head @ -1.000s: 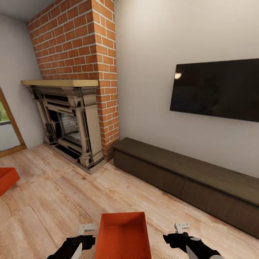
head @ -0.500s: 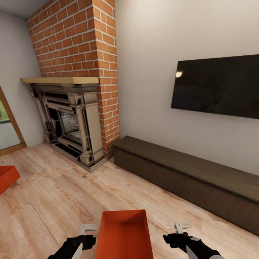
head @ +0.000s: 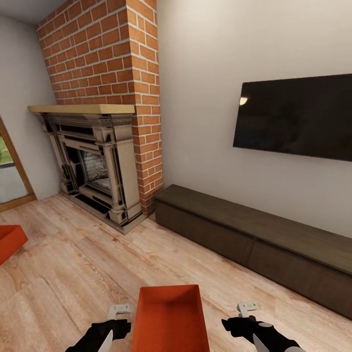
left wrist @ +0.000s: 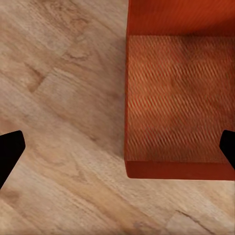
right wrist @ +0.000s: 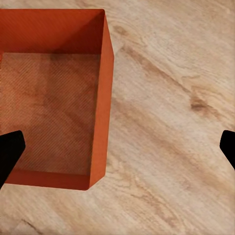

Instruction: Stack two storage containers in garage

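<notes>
I saw one orange-red storage container (head: 169,320) on the wood-plank floor (head: 73,274) between my left gripper (head: 119,310) and right gripper (head: 247,307), both sets of fingers spread wide and empty, the second container (head: 9,241) lying well left, near the brick fireplace (head: 98,161).

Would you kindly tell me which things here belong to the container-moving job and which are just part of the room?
Job:
- near storage container, between the claws
- second storage container, far left on the wood floor
- left claw
- right claw

Just around:
- brick fireplace
- wall TV
- long dark cabinet
</notes>
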You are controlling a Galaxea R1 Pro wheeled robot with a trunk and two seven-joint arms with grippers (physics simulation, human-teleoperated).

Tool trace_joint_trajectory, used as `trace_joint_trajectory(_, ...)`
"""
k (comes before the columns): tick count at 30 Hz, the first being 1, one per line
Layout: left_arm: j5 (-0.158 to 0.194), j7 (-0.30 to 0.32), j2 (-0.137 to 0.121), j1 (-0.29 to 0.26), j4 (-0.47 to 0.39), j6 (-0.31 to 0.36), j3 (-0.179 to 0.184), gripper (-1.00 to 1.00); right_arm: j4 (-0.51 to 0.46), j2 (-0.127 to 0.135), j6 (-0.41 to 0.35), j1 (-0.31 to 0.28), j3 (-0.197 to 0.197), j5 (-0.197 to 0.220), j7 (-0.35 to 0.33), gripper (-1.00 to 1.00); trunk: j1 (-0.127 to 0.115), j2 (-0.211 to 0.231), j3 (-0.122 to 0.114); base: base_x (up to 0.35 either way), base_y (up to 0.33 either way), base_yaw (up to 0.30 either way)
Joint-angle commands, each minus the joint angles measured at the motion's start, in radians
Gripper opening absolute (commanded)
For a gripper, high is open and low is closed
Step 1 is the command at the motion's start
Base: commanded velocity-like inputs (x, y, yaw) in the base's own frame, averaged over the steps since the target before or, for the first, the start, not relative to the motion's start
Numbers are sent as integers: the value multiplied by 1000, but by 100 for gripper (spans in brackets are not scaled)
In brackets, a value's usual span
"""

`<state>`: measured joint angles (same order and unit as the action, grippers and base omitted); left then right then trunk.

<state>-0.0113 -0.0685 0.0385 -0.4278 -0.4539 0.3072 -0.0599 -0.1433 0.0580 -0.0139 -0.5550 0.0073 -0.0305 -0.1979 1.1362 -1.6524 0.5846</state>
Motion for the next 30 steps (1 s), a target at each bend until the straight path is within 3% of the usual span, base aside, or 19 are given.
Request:
trace_joint_trajectory(1,-1,-1,1,0,-2,6,-6,100,-1,0,-1,0,0,-3,-3,100,0,-1,2,0,0,0)
trace_joint_trajectory(11,-2,-3,0,0,-2,6,-6,100,-1,0,-1,0,0,-3,-3,100,38,-71,46,0,0,0)
trace_joint_trajectory(30,-3,-2,2,0,-2,6,-6,100,-1,0,-1,0,3,-3,-3,100,111,-204,106,0,0,0)
